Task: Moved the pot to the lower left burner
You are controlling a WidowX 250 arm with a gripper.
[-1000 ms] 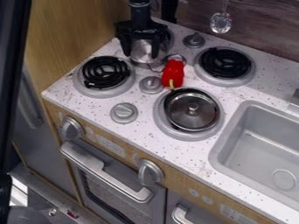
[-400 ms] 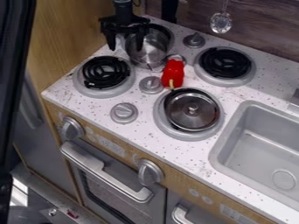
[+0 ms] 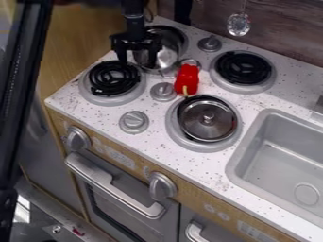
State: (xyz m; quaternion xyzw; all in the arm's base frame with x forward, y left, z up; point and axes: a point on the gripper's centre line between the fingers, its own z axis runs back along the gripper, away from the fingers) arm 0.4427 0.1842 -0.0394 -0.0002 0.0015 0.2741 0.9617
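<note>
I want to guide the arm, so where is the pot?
In the camera view, the pot sits at upper left, partly behind the gripper and just beyond the red pepper.

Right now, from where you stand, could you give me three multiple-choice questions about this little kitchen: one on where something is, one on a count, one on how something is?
1. Where is the silver pot?
A. In the sink
B. Toward the back, beyond the left bare coil
C. On the oven handle

2. How many bare black burner coils show?
A. Two
B. Four
C. None

3. How are the fingers of the end effector?
A. Pressed together
B. Wrapped around the red pepper
C. Spread apart

Key:
1. B: the pot is at the back left corner of the stove, behind that coil.
2. A: one coil is at the left, the other at the back right.
3. C: a gap shows between the two black fingers.
</note>
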